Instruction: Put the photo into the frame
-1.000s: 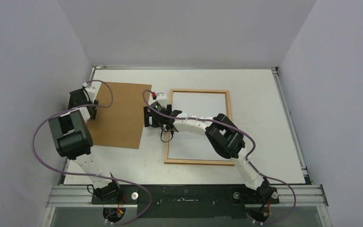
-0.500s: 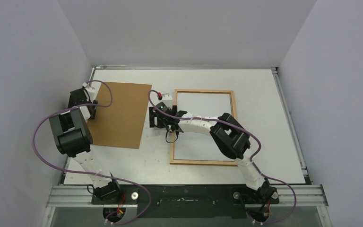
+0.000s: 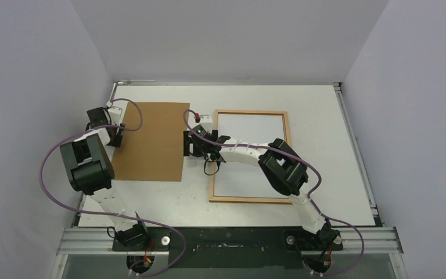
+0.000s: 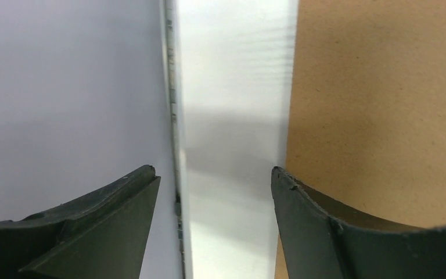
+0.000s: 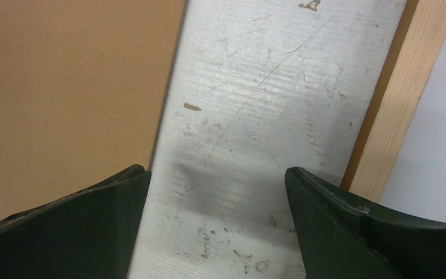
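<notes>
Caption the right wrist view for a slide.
Open jaws over the bare table strip between the brown board and the frame's wooden edge.

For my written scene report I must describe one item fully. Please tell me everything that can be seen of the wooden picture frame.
The frame is a large rectangle with a narrow border of light, bare-looking wood; the area inside looks plain white. It lies flat on the white table, right of centre. The right arm crosses above its left part, and the open right tool hovers just beyond its left border. A brown board lies apart on the left.
</notes>
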